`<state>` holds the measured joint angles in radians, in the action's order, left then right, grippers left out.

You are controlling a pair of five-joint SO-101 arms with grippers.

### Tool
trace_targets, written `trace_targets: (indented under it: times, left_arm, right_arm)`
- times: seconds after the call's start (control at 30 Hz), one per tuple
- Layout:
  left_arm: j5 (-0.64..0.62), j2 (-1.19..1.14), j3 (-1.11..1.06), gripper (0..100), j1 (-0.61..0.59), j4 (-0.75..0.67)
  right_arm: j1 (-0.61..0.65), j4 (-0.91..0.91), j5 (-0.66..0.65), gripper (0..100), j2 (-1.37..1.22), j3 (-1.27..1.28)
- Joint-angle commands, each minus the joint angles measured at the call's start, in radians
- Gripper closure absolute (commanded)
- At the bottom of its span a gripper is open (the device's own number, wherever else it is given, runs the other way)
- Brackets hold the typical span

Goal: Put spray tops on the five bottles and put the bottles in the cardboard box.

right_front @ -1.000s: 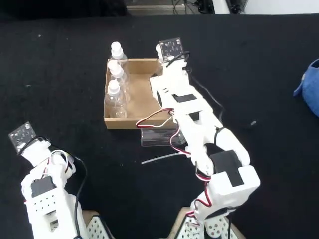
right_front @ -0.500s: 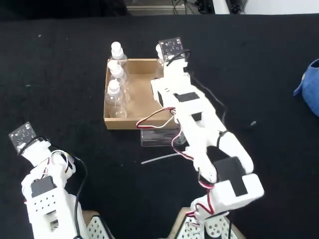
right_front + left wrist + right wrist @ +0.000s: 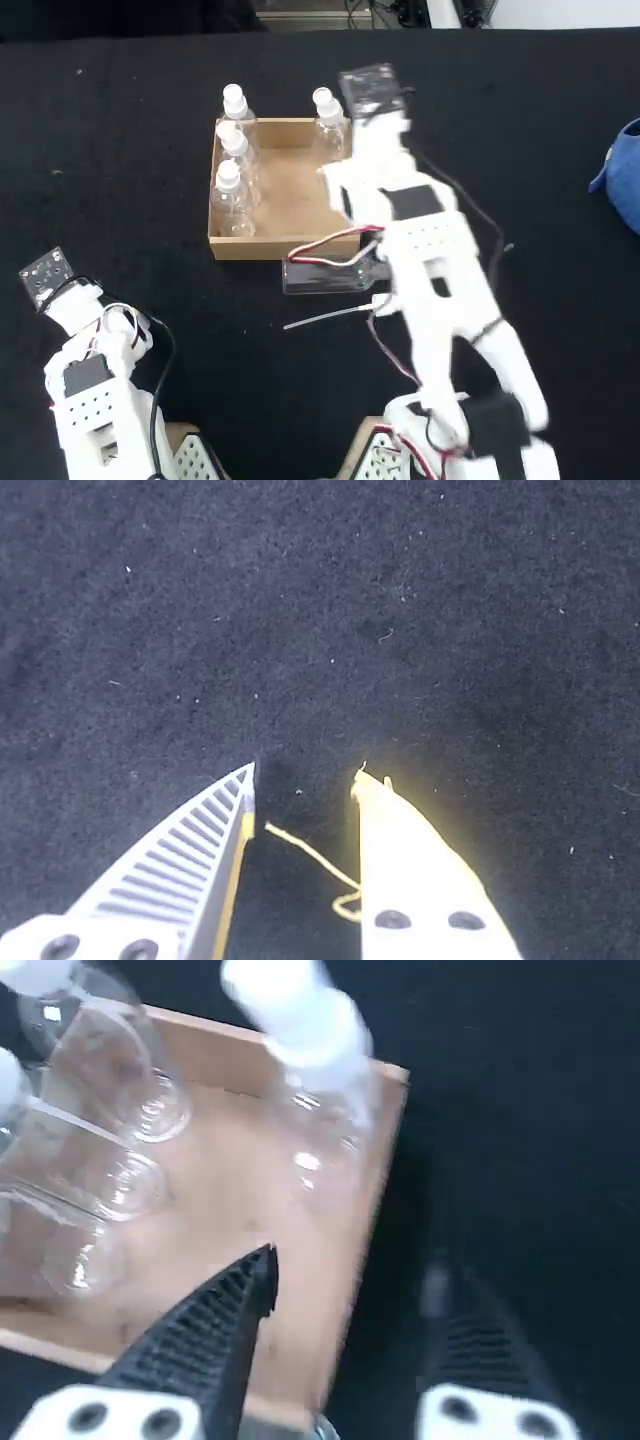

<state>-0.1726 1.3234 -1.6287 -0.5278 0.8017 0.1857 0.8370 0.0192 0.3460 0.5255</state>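
- Right wrist view: the right claw is partly open w/ nothing in it. One jaw is over the floor of the cardboard box and the other outside its right wall, so it straddles that wall.
- Just beyond it a bottle stands upright in the box's far right corner, white spray top on. We judge it's set in the corner to leave the middle free.
- Along the left wall three bottles w/ tops stand in a row, close together, prob. packed tight for the same reason. That makes 4 of 5 in.
- The fifth bottle lies on its side on the bench, right against the box's near wall and partly under the right arm.
- A thin white tube lies near it. It's perhaps the dip tube of its top, but we can't tell.
- Well apart at the near left, the left claw has its jaws a little open, empty, over bare bench. A yellow thread hangs betw. them. Parked out of the way, we'd say.
- A blue thing sits at the right edge, not part of the job as far as we see.
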Motion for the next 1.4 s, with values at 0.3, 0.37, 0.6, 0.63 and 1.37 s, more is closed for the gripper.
trace_targets:
  times: [0.3, 0.37, 0.6, 0.63, 1.37]
  left_arm:
    - [0.003, 0.014, 0.01, 97, -0.005, -0.018]
    - [0.003, 0.014, 0.01, 97, -0.005, -0.018]
    - [0.003, 0.014, 0.01, 97, -0.005, -0.018]
    - [0.003, 0.014, 0.01, 97, -0.005, -0.018]
    - [0.003, 0.014, 0.01, 97, -0.005, -0.018]
  right_arm:
    - [-0.215, 0.354, -0.009, 94.9, 0.059, 0.101]
    - [-0.215, 0.353, -0.009, 94.9, 0.036, 0.133]
    - [-0.25, 0.206, -0.006, 94.9, -0.013, 0.236]
    - [-0.267, 0.164, -0.005, 94.9, -0.022, 0.249]
    - [0.074, 0.098, -0.009, 94.9, -0.015, 0.323]
